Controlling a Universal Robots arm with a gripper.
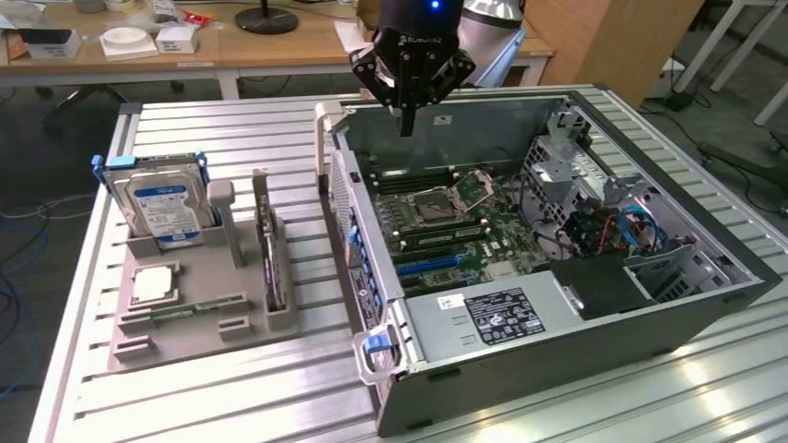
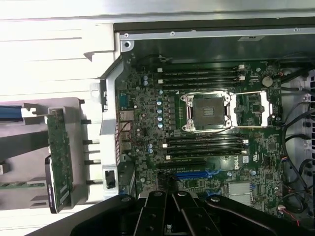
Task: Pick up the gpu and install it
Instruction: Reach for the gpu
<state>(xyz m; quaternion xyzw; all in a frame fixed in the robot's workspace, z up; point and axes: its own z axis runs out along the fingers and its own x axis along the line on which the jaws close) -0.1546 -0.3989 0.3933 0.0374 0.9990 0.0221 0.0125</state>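
The gpu [image 1: 271, 261] stands on edge in a slot of the grey parts holder [image 1: 185, 337], at the exterior view's left of the open computer case [image 1: 689, 305]. In the wrist view the gpu [image 2: 60, 156] shows its circuit-board side, with a dark face along one edge. My gripper [image 1: 407, 127] hangs over the back part of the case, above the motherboard [image 1: 449, 221], well apart from the gpu. Its fingers [image 2: 158, 209] are shut together with nothing between them. They sit over the blue expansion slot [image 2: 197, 174] region of the motherboard [image 2: 147, 123].
On the holder also sit a silver hard drive with a blue label [image 1: 164, 205], a processor chip [image 1: 154, 284] and a green memory stick [image 1: 185, 308]. The case holds a power supply [image 1: 493, 318] and cables [image 1: 615, 226]. A wooden desk [image 1: 246, 46] stands behind.
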